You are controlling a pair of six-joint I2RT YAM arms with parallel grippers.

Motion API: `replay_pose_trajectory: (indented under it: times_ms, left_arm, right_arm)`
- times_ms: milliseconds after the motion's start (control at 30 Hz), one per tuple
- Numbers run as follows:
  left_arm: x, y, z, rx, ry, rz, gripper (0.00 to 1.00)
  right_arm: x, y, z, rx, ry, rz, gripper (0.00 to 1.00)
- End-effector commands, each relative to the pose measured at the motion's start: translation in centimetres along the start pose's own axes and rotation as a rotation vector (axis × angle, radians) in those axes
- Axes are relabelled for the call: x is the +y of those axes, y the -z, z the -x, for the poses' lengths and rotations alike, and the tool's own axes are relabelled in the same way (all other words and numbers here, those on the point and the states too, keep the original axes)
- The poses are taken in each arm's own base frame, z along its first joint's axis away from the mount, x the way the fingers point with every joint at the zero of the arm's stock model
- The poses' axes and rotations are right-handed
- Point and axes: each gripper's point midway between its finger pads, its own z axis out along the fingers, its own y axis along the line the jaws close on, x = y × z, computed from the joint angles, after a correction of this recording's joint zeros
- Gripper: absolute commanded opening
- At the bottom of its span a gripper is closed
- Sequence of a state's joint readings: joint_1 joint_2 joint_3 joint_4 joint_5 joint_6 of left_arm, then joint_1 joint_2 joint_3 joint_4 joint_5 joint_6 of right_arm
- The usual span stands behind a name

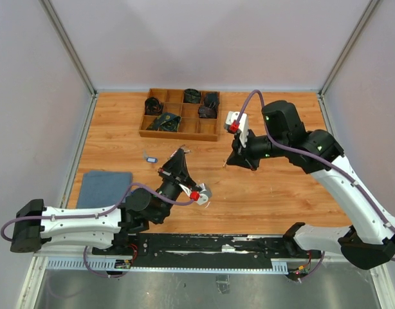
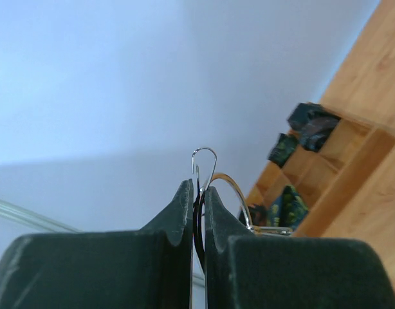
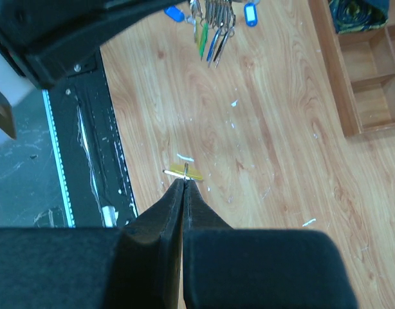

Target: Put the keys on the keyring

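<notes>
Top view: the left gripper (image 1: 181, 153) was raised over the middle of the wooden table (image 1: 275, 199), tilted upward. The right gripper (image 1: 239, 162), to its right, pointed down and to the left, the two well apart.

Left wrist view: the left fingers (image 2: 178, 215) were pinched on the keyring (image 2: 204, 149). Its thin silver wire stood up out of the narrow gap between them, one small loop upright and a second arc curving away to the right.

Right wrist view: the right fingers (image 3: 204, 215) were pressed together. A yellow-headed key (image 3: 184, 173) lay crosswise right at their tips; whether it was nipped or only lying under them could not be told. A bunch of keys (image 3: 213, 19) with green and blue parts showed at the top edge, beside the dark body of the left arm; hanging or lying could not be told.

Surroundings: a wooden compartment tray (image 1: 178, 135) holding dark objects stood at the far side of the table. A small blue tag (image 1: 149, 156) lay just left of the left gripper, and a blue cloth (image 1: 104, 187) lay near the left edge.
</notes>
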State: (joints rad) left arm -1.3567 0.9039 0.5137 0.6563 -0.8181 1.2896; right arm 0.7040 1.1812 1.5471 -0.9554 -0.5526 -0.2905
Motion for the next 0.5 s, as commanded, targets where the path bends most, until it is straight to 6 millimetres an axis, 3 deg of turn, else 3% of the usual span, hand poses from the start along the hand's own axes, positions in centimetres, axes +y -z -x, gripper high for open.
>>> replay_pose_trajectory:
  times_ms: [0,133,467]
  left_arm:
    - [4.5,0.9,1.2,-0.083,-0.123,0.216,0.01]
    - [3.6,1.0,1.2,-0.092,-0.221,0.202,0.0]
    - [1.9,1.1,0.4,-0.064,-0.415,0.148,0.0]
  right_arm:
    - [-0.2,0.3,1.8,-0.029,-0.041,-0.001,0.01]
    - [-0.6,0.2,3.0,-0.053,-0.054,-0.016,0.01]
    - [0.8,-2.3,5.8,-0.071,-0.07,0.02,0.0]
